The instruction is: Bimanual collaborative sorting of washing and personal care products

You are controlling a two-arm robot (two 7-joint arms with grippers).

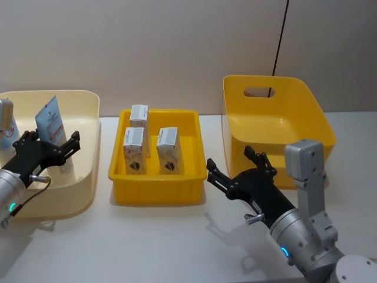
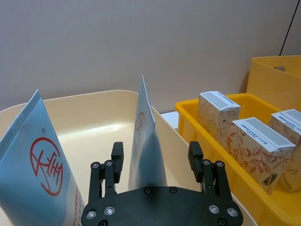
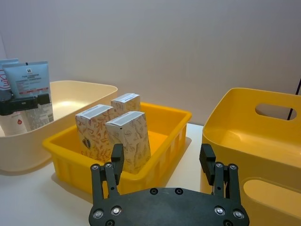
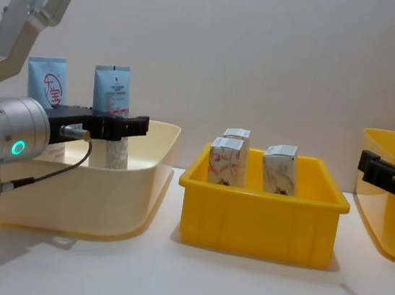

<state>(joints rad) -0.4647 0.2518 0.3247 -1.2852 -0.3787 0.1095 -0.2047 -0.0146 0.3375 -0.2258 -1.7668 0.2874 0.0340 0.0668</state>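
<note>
In the head view your left gripper (image 1: 52, 139) reaches low and forward into the cream bin (image 1: 87, 159). Your right gripper (image 1: 228, 157) hangs above the table between the yellow tray (image 1: 158, 177) and the handled yellow bin (image 1: 306, 118), fingers spread wide and holding nothing. The left wrist view shows what the head view hides: the pale-blue tube (image 2: 143, 141) stands edge-on between the left fingers with a gap on each side. That hand is wide and grips nothing, and the logo tube (image 2: 42, 169) stands just beside it. The right wrist view faces the three cartons (image 3: 129, 136), upright in the yellow tray. The chest view shows both tubes upright, side by side in the cream bin.
</note>
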